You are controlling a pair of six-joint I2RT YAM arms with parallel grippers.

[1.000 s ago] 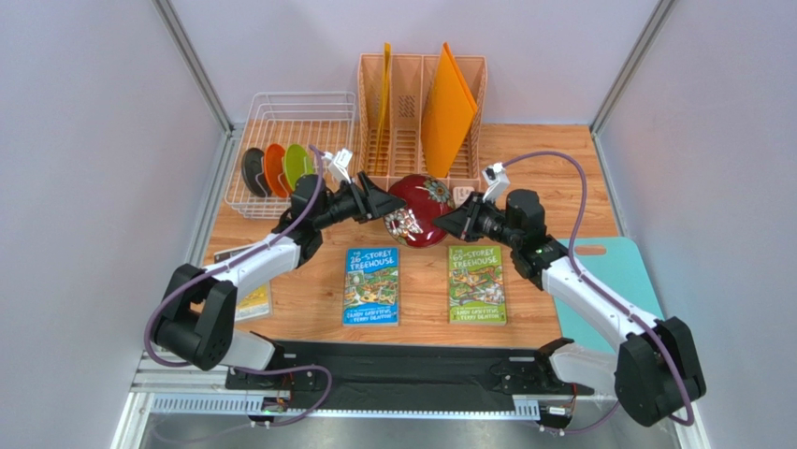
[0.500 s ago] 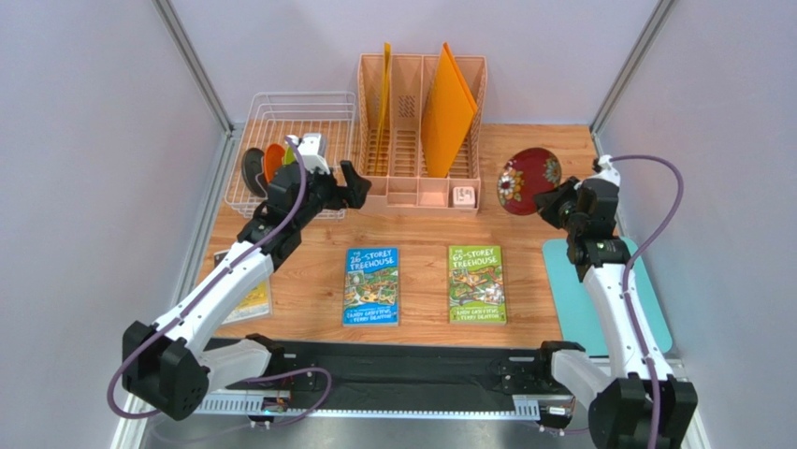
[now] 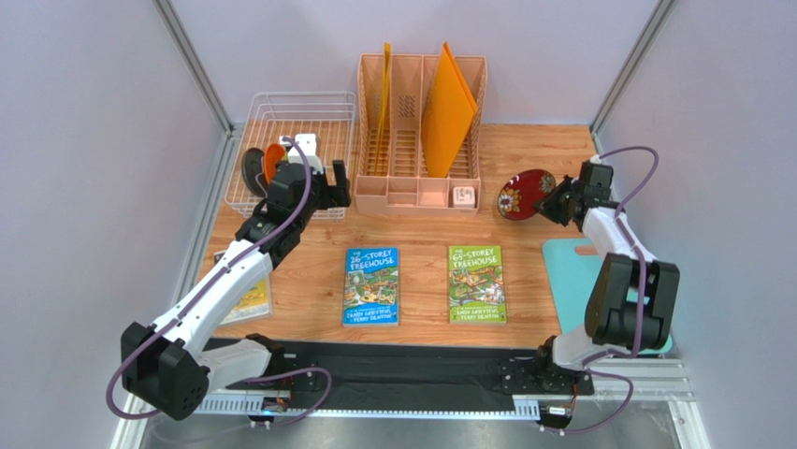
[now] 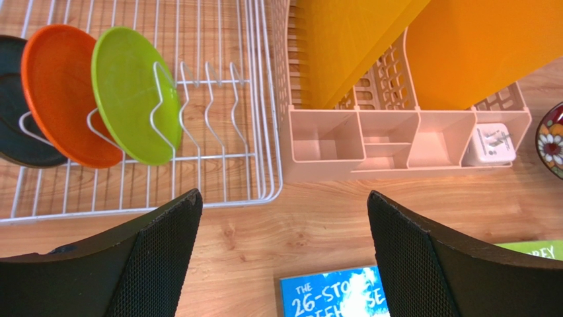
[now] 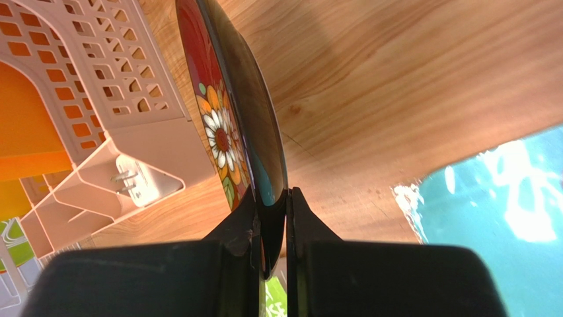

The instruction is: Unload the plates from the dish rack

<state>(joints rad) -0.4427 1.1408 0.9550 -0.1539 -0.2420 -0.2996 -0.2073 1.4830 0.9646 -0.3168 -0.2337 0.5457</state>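
**Red plate out in the right gripper; three plates in the rack**

Nearest the arm bases, log two paperbacks flat on the wooden table (image 3: pixel 421 229): blue book (image 3: pixel 371 285) to the left, green book (image 3: pixel 477 283) to the right. Log a teal mat (image 3: pixel 566 281) at the right side, partly under the right arm.

Further in on the right, record the right gripper (image 5: pixel 272 221) pinched narrow on the rim of the dark red floral plate (image 5: pixel 221 125). Note the plate edge-on between the fingers, tilted, over bare wood between the mat and the peach organizer (image 4: pixel 343 165). Cannot tell whether its lower edge touches the wood.

Further in on the left, record the left gripper (image 4: pixel 284 198) spread wide, holding nothing, hovering at the near right corner of the dish rack (image 4: pixel 218 198).

Inside the rack, count three plates upright among the prongs at its left end, overlapping in a row: lime green plate (image 4: pixel 132 99), orange plate (image 4: pixel 56 92), black plate (image 4: pixel 13 112).

At the back, note a white plug adapter (image 4: pixel 492 142) in the organizer's front right compartment and orange folders (image 3: pixel 449 108) leaning in the rear slots.
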